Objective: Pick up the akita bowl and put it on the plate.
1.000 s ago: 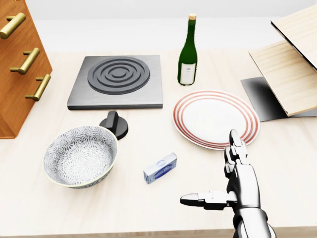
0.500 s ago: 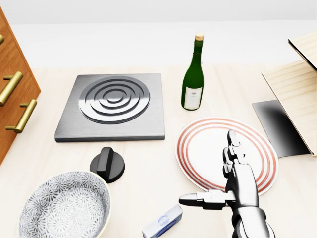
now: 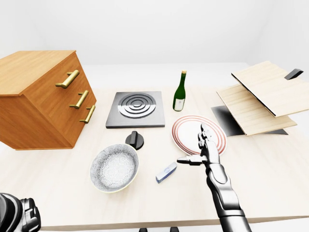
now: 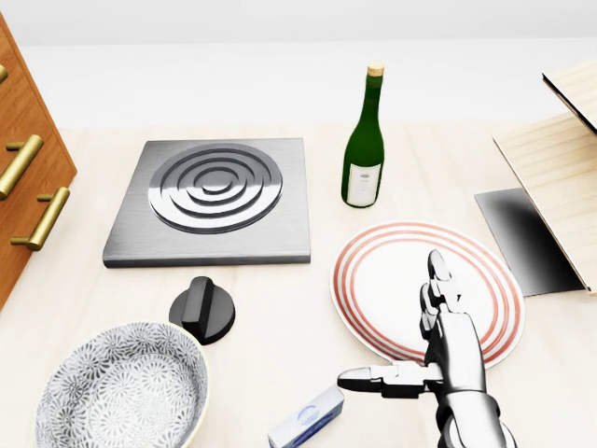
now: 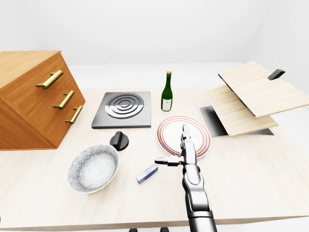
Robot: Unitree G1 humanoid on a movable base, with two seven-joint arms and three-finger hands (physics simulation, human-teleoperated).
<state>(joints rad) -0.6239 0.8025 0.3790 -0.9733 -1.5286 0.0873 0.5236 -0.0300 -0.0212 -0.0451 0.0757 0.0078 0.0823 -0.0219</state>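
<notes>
Fingers (image 4: pixel 438 280) of the right hand (image 4: pixel 448 353) are hovering spread apart and empty over the 6 o'clock edge of the plate (image 4: pixel 382 280) in the head view, so the hand should be sweeping toward 9 o'clock, clearing the small box (image 4: pixel 308 422), to the akita bowl (image 4: pixel 117 392) sitting on the counter (image 4: pixel 280 308).

The table (image 4: pixel 280 308) looked pale matt wood, the hob (image 4: pixel 215 201) brushed grey metal, the bottle (image 4: pixel 364 140) glossy green glass, the akita bowl (image 4: pixel 121 392) glazed, the right hand (image 4: pixel 452 359) polished chrome.
</notes>
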